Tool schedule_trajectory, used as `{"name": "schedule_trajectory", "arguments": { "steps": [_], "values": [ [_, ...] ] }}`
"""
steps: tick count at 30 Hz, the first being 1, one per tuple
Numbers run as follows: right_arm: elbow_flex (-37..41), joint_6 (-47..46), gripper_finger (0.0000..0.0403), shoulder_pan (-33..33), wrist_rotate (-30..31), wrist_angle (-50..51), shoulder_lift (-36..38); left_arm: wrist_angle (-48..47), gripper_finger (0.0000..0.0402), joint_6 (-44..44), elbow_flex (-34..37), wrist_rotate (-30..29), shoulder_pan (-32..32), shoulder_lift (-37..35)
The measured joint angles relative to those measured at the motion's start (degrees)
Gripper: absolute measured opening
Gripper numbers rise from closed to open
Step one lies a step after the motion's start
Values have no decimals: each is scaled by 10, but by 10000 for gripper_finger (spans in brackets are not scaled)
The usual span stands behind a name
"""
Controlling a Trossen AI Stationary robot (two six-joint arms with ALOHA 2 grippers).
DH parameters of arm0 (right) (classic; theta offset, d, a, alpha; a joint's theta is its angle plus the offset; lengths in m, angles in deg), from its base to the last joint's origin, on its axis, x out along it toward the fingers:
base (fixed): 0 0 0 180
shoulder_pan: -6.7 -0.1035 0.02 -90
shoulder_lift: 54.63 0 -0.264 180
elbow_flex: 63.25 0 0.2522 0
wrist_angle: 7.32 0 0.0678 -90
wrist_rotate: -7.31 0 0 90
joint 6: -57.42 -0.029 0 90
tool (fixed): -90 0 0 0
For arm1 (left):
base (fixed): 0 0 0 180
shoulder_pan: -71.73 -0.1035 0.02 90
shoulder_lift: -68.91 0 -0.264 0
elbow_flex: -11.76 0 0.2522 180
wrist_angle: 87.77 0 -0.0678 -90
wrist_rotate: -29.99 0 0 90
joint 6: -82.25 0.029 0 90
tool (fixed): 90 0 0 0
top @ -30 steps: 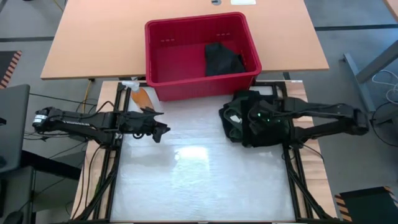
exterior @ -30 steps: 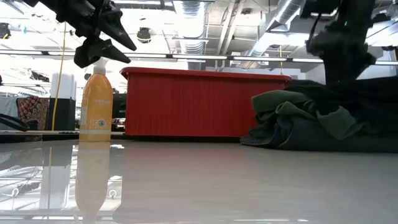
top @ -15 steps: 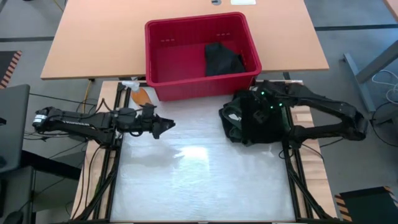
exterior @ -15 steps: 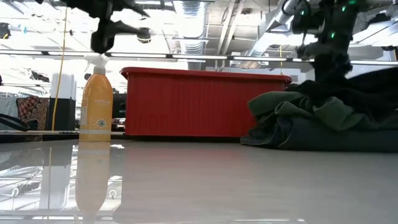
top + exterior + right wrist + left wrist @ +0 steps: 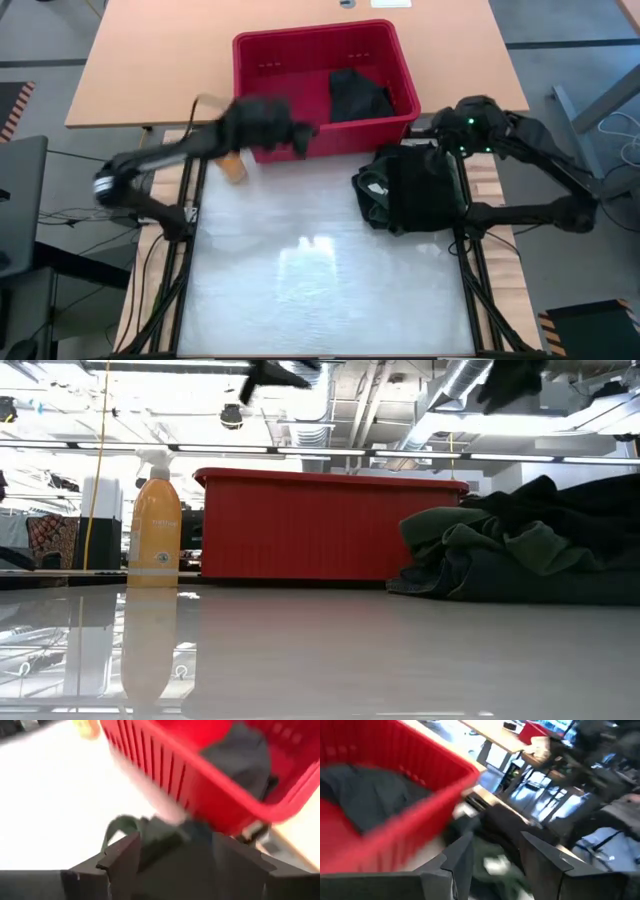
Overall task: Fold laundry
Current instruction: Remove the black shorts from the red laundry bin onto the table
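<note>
Lab or workshop: exposed ceiling ducts [image 5: 455, 385], strip lights (open-plan), plain desks [image 5: 300, 60].

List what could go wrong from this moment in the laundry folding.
1. The left gripper, open and empty, is at the red bin front wall; it may bump the bin or the orange spray bottle beside it.
2. The folded pile sits at the mat's right edge, under the open right gripper; a low pass could snag it.
</note>
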Motion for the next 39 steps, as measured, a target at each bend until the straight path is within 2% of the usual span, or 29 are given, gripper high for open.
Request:
{"name": "schedule_trajectory", "arguments": {
  "steps": [4, 7, 9, 12, 13, 15, 17, 19, 21, 24, 28, 31, 35, 39],
  "values": [
    [1, 10, 274, 5, 0, -45, 0, -59, 146, 94, -191, 145, -145, 150],
    [2, -7, 274, 13, 1, -41, -14, -90, 146, 166, -346, 253, -236, 283],
    [3, -42, 274, 15, 2, -38, -25, -122, 146, 196, -457, 295, -283, 378],
    [3, -85, 274, 19, 4, -46, -42, -174, 146, 214, -619, 307, -330, 521],
    [3, -102, 274, 22, 10, -45, -46, -138, 146, 196, -617, 307, -342, 548],
    [3, -137, 274, 28, 9, -45, -58, -6, 146, 109, -541, 310, -360, 565],
    [3, -167, 274, 37, 9, -44, -71, 73, 146, 51, -513, 294, -363, 593],
    [3, -184, 274, 43, 8, -53, -88, 89, 146, 33, -510, 292, -367, 618],
    [3, -179, 274, 50, 0, -85, -112, 110, 146, 19, -510, 318, -368, 635],
    [2, -138, 274, 75, -9, -195, -160, 137, 146, 20, -509, 351, -366, 636],
    [-28, -88, 274, 122, -12, -351, -258, 124, 146, 54, -511, 344, -368, 600],
    [-85, -91, 274, 170, -18, -391, -361, 81, 146, 102, -511, 336, -374, 572],
    [-206, -90, 274, 220, -26, -342, -522, 4, 146, 168, -511, 329, -381, 534],
    [-358, -90, 274, 237, 2, -214, -665, -61, 146, 207, -511, 329, -390, 503]
  ]
}}
